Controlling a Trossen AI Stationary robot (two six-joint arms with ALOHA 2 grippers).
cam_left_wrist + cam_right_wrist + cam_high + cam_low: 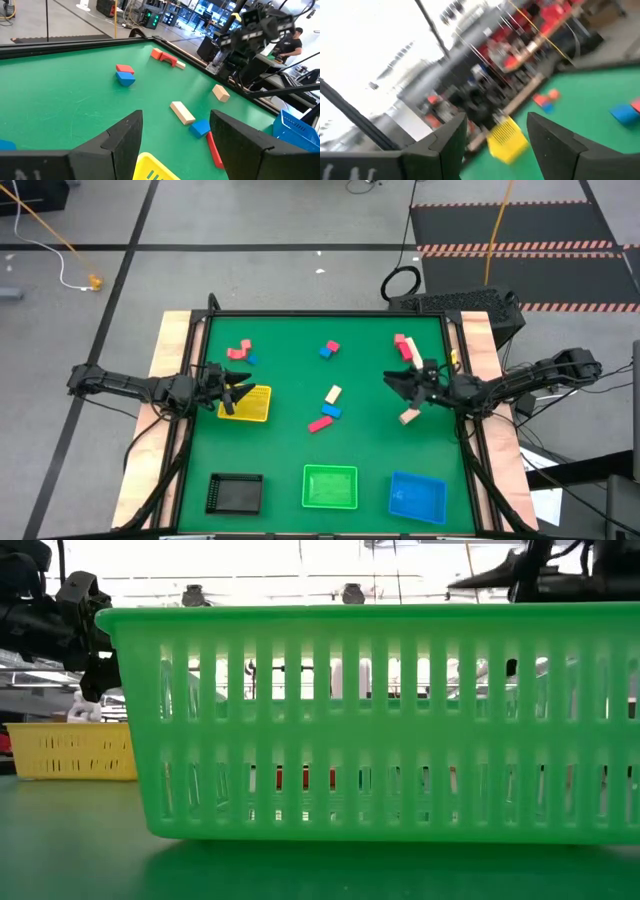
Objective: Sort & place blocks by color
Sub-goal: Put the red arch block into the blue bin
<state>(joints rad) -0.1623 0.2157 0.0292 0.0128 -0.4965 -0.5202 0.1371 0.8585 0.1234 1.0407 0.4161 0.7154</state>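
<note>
Small blocks lie scattered on the green table. In the high view there are red and blue blocks (242,353) at the far left, a red and blue pair (329,349) in the far middle, and a cream (333,393), a blue (332,411) and a red block (319,424) in the centre. Pink and red ones (403,346) and a cream block (409,416) lie to the right. My left gripper (238,392) (176,116) hangs open over the yellow tray (246,405) (150,167) and holds nothing. My right gripper (393,380) (496,120) is open and empty, raised beside the right-hand blocks and pointing toward the table's left.
A black tray (236,492), a green tray (330,486) and a blue tray (417,496) stand along the near edge. The green tray (370,720) fills the low view, with the yellow tray (70,750) behind it. Wooden rails edge the table's left and right sides.
</note>
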